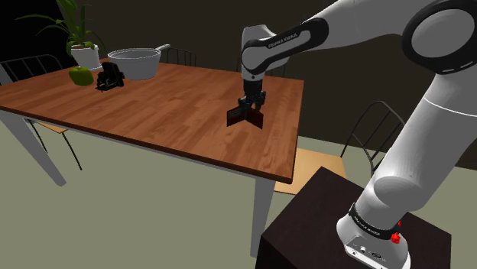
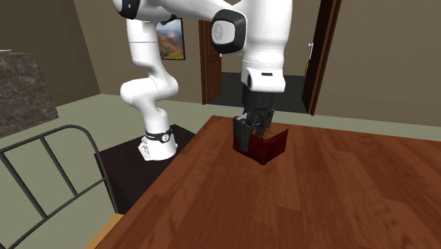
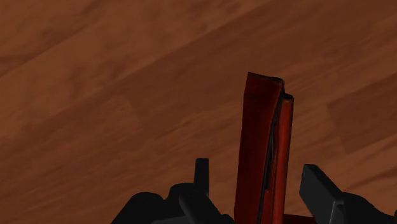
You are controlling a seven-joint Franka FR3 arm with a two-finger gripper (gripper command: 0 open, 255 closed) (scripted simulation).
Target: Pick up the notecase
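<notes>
Wrist view: the gripper (image 3: 256,168) has its black fingers (image 3: 321,191) apart, straddling the upright dark red notecase (image 3: 254,114) with a gap on either side. The notecase stands opened in a V on the wooden table (image 1: 153,107). In the shoulder view, a grey bowl (image 1: 136,63), a green fruit (image 1: 81,75) and a potted plant (image 1: 79,34) sit toward ten o'clock from the gripper, well apart from it

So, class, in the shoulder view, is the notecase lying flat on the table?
No, the dark red notecase stands on edge, spread in a V, on the table.
</notes>
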